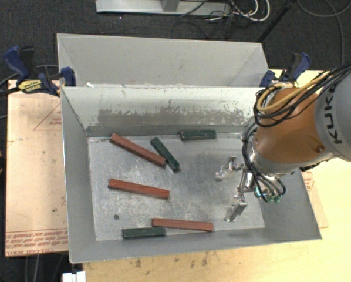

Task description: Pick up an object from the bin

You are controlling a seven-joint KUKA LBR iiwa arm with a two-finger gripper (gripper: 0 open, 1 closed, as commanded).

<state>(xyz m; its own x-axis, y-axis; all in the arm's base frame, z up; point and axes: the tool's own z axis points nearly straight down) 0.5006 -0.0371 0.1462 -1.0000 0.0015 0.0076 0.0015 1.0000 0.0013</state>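
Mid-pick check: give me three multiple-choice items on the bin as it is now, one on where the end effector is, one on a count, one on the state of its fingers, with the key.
1. Where over the bin does the end effector hang?
A) its left side
B) its right side
C) outside it

2. How many reddish-brown bars lie on the floor?
A) two
B) three
C) five

3. How do the end effector's fingers stand?
A) open, nothing between them
B) shut on a bar
C) shut, holding nothing

Key:
1 B: it is by the right wall, past all the bars.
2 B: one lies at the back left, one at mid left, one at the front.
3 A: bare floor shows between the spread fingers.
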